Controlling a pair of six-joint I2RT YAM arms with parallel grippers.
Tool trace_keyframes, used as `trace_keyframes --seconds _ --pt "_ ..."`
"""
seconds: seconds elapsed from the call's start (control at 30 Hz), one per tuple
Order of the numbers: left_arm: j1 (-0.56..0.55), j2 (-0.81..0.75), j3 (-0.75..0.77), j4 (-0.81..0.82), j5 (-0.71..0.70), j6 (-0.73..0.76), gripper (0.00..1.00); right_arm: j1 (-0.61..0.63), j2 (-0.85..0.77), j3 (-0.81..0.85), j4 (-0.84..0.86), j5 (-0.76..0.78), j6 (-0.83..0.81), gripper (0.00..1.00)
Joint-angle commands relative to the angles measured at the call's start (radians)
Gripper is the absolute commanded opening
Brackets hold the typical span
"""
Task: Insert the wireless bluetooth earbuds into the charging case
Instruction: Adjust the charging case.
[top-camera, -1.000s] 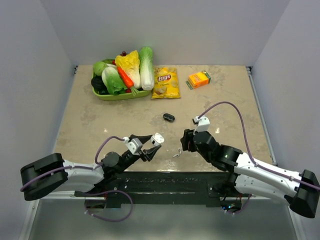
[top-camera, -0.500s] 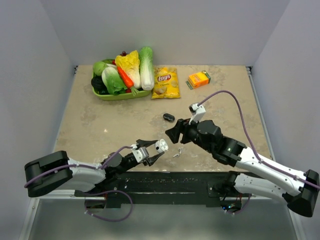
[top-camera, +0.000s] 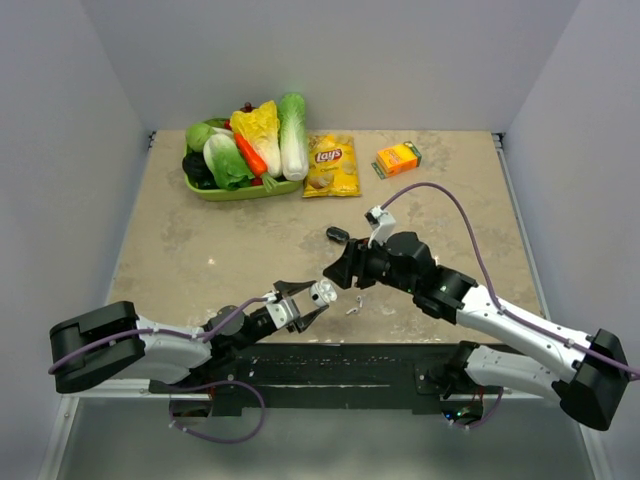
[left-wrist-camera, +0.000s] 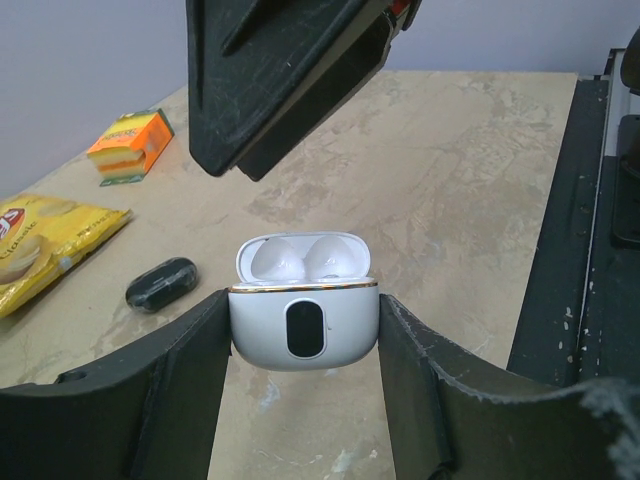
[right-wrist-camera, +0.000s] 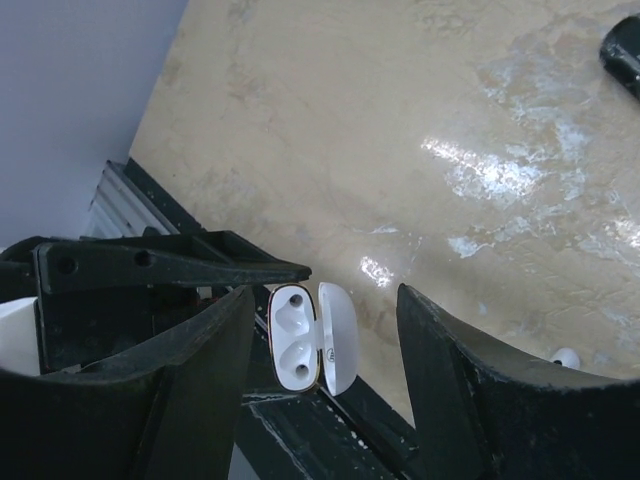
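The left gripper (top-camera: 316, 297) is clamping its two fingers against the sides of the white charging case (left-wrist-camera: 303, 325) and holding it well above the near part of the table (top-camera: 200, 250). The case is standing upright in the grip with its lid hinged open, and both moulded wells are showing empty.

The right gripper (top-camera: 336, 272) is hovering just beyond and above the case, tilted down toward it. Its fingers are spread wide apart with nothing between them. In the right wrist view, the open case is showing through the gap between them.

The wireless bluetooth earbuds (top-camera: 337, 235) are lying on the table as two small white pieces, just to the right of the case and apart from it. Whether the two pieces are touching cannot be told.

A small black oblong thing is lying on the table beyond the case. Along the far edge, a green tray of vegetables (top-camera: 215, 190), a yellow Lay's chip bag (top-camera: 331, 165) and a small orange box (top-camera: 397, 159) are sitting in a row.
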Motion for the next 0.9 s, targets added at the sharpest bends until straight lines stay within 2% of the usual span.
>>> trace_keyframes --seconds 0.0,0.53,0.87 --pt "-0.007 0.003 -0.057 0.565 -0.029 0.029 0.00 -0.003 0.027 -0.006 0.050 -0.085 -0.006 0.62" --pt "-0.007 0.005 -0.054 0.568 -0.016 0.005 0.00 -0.001 0.070 -0.047 0.082 -0.111 -0.018 0.51" --pt "-0.009 0.012 -0.031 0.568 -0.003 -0.004 0.00 -0.001 0.099 -0.049 0.110 -0.122 -0.023 0.40"
